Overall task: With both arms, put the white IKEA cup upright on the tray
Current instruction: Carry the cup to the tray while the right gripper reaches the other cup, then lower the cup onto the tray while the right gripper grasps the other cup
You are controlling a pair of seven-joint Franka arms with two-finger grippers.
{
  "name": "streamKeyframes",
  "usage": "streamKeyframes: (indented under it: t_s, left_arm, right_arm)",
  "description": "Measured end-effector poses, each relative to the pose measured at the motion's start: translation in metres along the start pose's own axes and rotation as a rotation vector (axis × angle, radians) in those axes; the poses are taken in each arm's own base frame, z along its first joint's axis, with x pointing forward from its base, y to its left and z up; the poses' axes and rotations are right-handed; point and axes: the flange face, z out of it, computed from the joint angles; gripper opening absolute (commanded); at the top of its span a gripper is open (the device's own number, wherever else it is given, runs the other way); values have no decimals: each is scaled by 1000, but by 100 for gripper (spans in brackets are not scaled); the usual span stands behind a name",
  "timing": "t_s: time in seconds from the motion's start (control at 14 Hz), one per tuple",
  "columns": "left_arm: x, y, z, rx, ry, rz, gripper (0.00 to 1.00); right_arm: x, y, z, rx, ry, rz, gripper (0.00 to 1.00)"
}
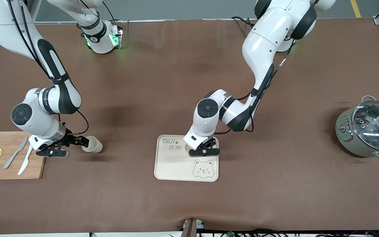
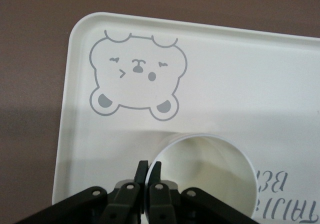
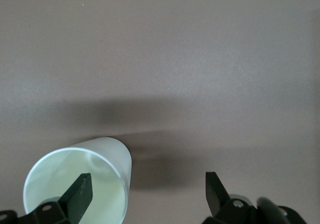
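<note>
One white cup (image 1: 93,144) lies on its side on the brown table, next to the cutting board. My right gripper (image 1: 83,141) is open at its mouth. In the right wrist view one finger (image 3: 80,194) is in front of the cup's opening (image 3: 70,184) and the other finger is outside, with the cup's wall between them (image 3: 147,189). A second white cup (image 2: 210,169) stands upright on the cream bear tray (image 1: 176,164), mostly hidden under the left arm in the front view (image 1: 187,148). My left gripper (image 1: 204,148) is shut on this cup's rim (image 2: 149,170). The tray's bear drawing shows in the left wrist view (image 2: 225,84).
A wooden cutting board (image 1: 10,171) with two lemon slices and two knives lies at the right arm's end of the table. A grey pot with a glass lid (image 1: 368,130) stands at the left arm's end.
</note>
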Motion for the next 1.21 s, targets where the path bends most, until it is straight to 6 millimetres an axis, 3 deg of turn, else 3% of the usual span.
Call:
streamKeyframes:
  t_s: [0.64,1.14,1.21]
  left_arm:
    - [25,-22,-12,-10,-13,-15,0]
    - [21,-25,-13,7,-56,23,0]
    - [19,-27,-12,14,-68,39,0]
  right_arm:
    - [-9,0,16,2,4,-1,100]
    - [-9,-1,22,4,4,-1,100]
    - [-9,-1,22,4,4,-1,94]
